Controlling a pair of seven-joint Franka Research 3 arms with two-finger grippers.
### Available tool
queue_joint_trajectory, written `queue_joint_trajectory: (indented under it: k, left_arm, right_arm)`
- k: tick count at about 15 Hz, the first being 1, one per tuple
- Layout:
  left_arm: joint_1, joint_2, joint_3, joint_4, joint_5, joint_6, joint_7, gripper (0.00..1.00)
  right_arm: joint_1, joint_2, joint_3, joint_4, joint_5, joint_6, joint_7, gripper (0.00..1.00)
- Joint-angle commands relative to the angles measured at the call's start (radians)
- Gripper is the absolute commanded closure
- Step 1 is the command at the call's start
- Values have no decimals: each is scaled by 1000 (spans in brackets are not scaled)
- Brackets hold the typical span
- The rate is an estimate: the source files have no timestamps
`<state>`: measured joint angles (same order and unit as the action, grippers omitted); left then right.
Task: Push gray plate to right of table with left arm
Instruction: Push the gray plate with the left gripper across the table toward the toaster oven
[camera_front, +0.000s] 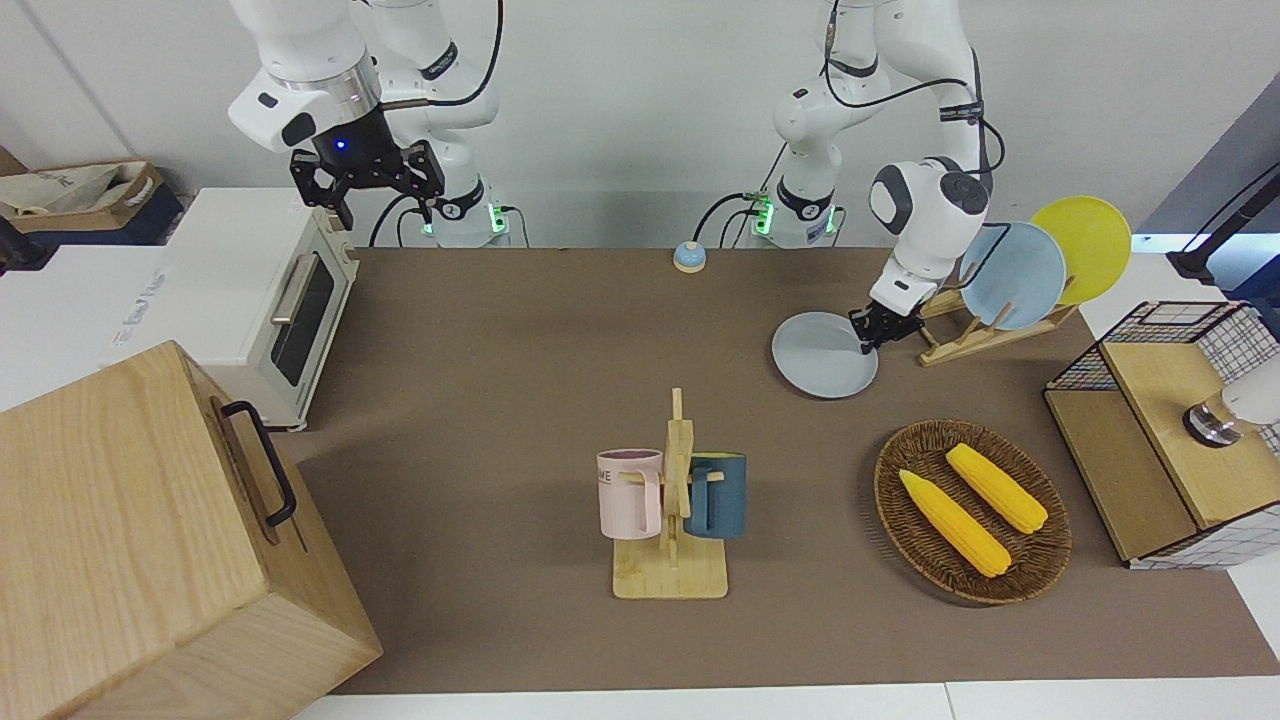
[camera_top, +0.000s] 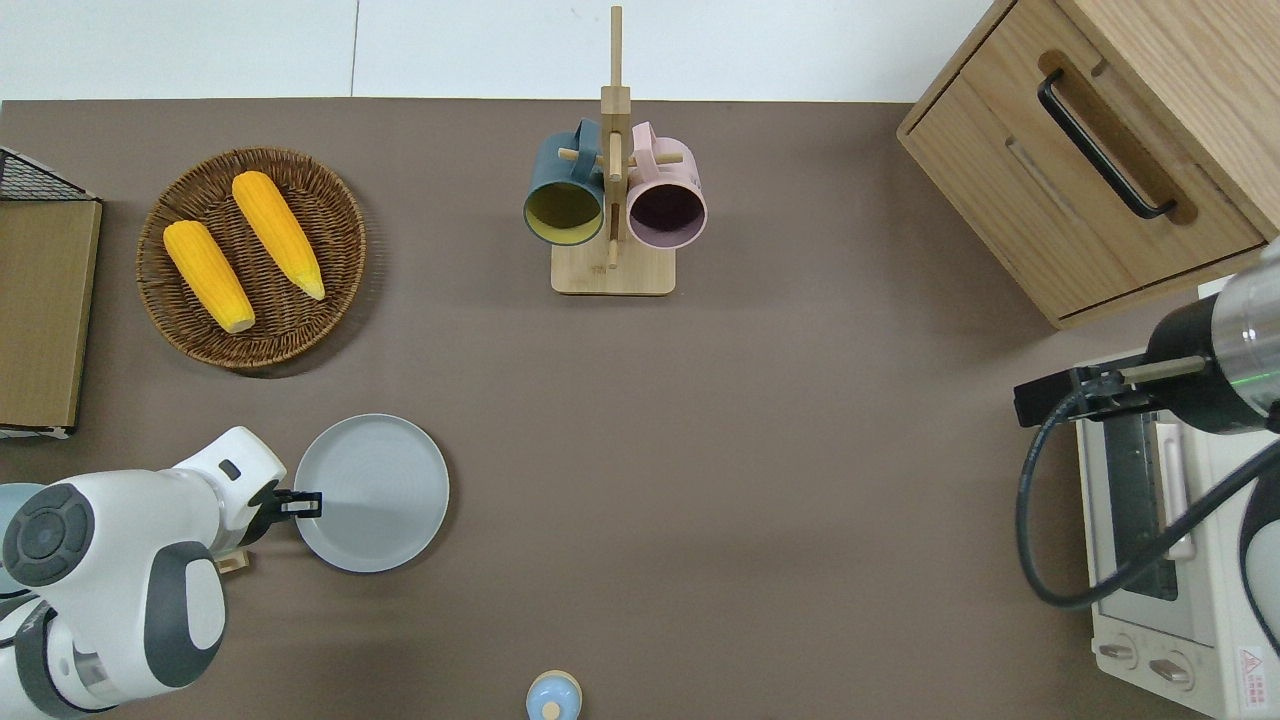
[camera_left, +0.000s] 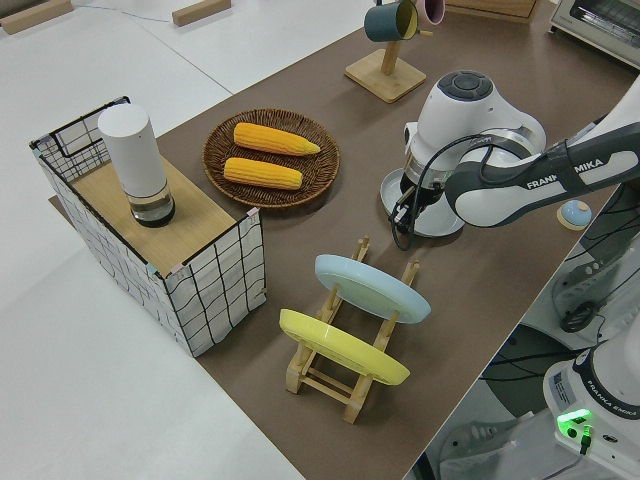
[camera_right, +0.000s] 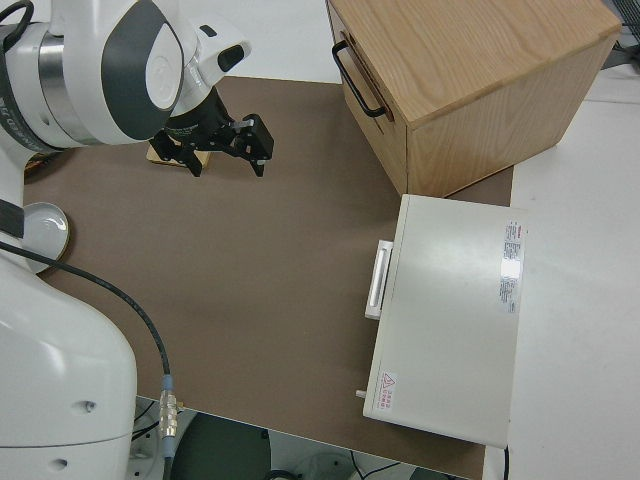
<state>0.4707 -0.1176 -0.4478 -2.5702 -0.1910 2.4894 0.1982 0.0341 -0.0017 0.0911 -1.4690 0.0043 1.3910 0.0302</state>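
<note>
Plate position: gray plate (camera_top: 372, 492) lies flat on the table (camera_top: 760, 480), lower left of the overhead frame, well clear of every table edge.
Left gripper: I see the left gripper (camera_top: 303, 504) low at the plate's rim on the side toward the left arm's end, fingers close together, nothing held between them.
Right arm: right gripper (camera_front: 367, 178) is parked, fingers spread wide and empty, upper left of the front frame.
Risk, riding up: I judge the fingertips could climb over the low rim and skid across the plate; too high a contact would cause it.
Risk, spin: contact off the plate's centre line would turn the plate and let it slip aside, I think.
Risk, rack: the wooden dish rack (camera_front: 985, 335), holding the light blue plate (camera_front: 1015, 275) and yellow plate (camera_front: 1085, 245), sits close by the left arm's elbow; a wide swing might knock it.
Open room: bare brown surface runs across the middle of the overhead frame toward the toaster oven (camera_top: 1165, 570) at lower right.
Obstacles: mug stand (camera_top: 612, 200) sits in the upper middle, basket of corn (camera_top: 252, 258) at upper left, small bell (camera_top: 553, 695) at the bottom edge; I judge all are off a straight path.
Far end: toaster oven and wooden cabinet (camera_top: 1100, 150) close off that end, so the push should stop short of them.
</note>
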Motion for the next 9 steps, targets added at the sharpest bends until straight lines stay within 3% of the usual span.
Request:
queue_joint_trajectory:
  k: [1, 3, 9]
  left_arm:
    - [-107, 35, 6, -13, -105, 45, -8, 1000]
    - [-171, 58, 6, -10, -157, 71, -37, 1000]
    - [-389, 144, 6, 59, -157, 131, -279, 1000]
  right_arm:
    - [-11, -8, 6, 1, 8, -12, -3, 17]
    - [-11, -8, 6, -1, 8, -12, -3, 17]
    - [-11, -8, 6, 1, 8, -12, -1, 17]
